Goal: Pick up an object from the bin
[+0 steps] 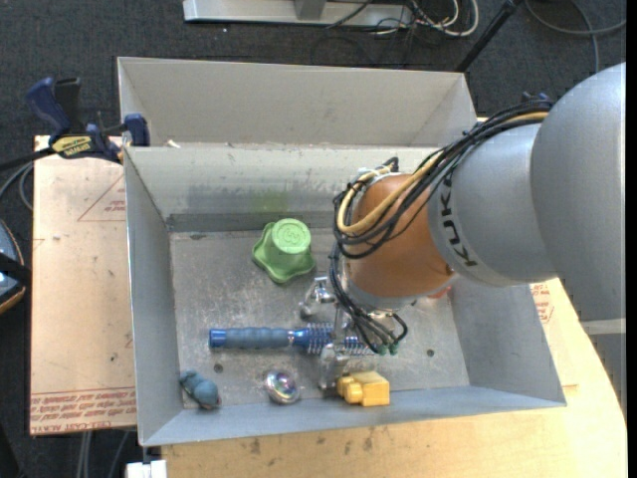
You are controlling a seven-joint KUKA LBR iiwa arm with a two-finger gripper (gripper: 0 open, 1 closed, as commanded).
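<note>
My gripper reaches down in the middle of the bin, its metal fingers by the right end of a blue rod-shaped tool that lies flat with a ribbed coil at that end. Whether the fingers grip it I cannot make out. A small yellow block lies just below the gripper, near the bin's front wall. A green lobed cap sits to the upper left of the gripper, apart from it.
A shiny round metal piece lies at the front, left of the yellow block. A small dark blue lump sits in the front left corner. The arm with its orange cover and cables hangs over the bin's right half.
</note>
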